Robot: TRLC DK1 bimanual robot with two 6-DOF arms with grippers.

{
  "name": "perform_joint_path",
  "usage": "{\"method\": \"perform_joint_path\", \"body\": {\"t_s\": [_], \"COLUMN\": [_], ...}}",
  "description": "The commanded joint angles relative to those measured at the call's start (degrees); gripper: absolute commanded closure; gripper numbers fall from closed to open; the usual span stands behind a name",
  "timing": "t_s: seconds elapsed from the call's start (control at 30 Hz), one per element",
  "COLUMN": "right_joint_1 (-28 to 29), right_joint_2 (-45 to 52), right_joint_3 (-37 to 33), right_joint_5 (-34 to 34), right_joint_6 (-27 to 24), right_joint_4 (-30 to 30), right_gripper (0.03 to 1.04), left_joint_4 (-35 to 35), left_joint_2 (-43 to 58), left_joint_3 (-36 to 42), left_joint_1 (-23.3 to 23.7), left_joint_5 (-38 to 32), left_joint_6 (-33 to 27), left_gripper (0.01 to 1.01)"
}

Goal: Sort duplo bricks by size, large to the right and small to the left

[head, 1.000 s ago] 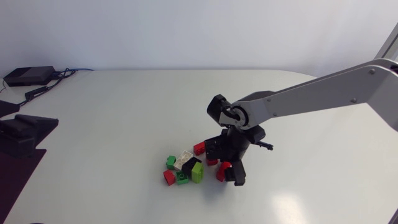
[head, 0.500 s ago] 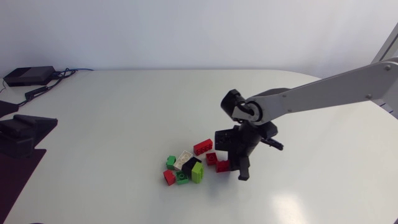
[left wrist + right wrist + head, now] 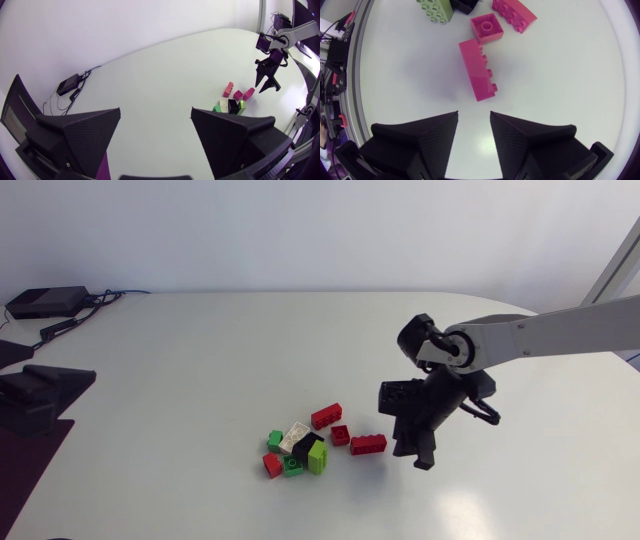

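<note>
White table (image 3: 200,360) spreads under both arms. The silver-grey right arm (image 3: 560,330) comes in from the right edge and bends down right of the table's middle. The left gripper (image 3: 156,110) looks across the table from well away at the left side, its fingers spread wide with nothing between them. The right gripper (image 3: 412,452) points down at the table, its fingers parted by only a narrow gap and holding nothing.

Just beside the right gripper, toward the pile, a long red brick (image 3: 368,444) lies flat on the table; in the right wrist view it sits just ahead of the fingertips, untouched. Past it lies a second long red brick (image 3: 326,416), with a small red square brick (image 3: 340,434) between the two. Further left is a tight cluster: a lime brick (image 3: 318,457), a black brick (image 3: 307,446), a white brick (image 3: 294,437), two small green bricks (image 3: 275,441) and a small red brick (image 3: 272,466).
</note>
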State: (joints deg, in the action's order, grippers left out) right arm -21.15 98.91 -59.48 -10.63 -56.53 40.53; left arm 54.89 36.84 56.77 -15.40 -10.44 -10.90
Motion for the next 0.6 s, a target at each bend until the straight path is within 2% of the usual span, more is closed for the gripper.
{"method": "perform_joint_path", "body": {"t_s": [0.0,0.13,0.23,0.33,0.57], "right_joint_1": [-0.3,-2.67,-5.13,-7.24,-9.97], "right_joint_2": [-0.21,1.55,4.01,7.79,9.81], "right_joint_3": [-1.6,-2.22,-3.97,-8.02,-10.13], "right_joint_5": [0.88,1.58,3.16,4.39,6.06], "right_joint_6": [0.81,1.43,4.15,7.23,8.98], "right_joint_4": [0.86,1.74,1.39,3.68,0.6], "right_gripper": [0.19,0.08,0.07,0.07,0.07], "left_joint_4": [0.65,0.83,0.92,1.27,1.62], "left_joint_2": [-0.45,-1.07,-1.24,-1.6,-2.65], "left_joint_3": [0.09,-0.26,-0.08,0.0,-0.44], "left_joint_1": [-0.07,0.02,0.11,0.11,0.46], "left_joint_5": [0.42,0.42,0.42,0.42,0.33], "left_joint_6": [0.79,0.7,0.7,0.61,-0.27], "left_gripper": [0.049,0.049,0.049,0.049,0.049]}}
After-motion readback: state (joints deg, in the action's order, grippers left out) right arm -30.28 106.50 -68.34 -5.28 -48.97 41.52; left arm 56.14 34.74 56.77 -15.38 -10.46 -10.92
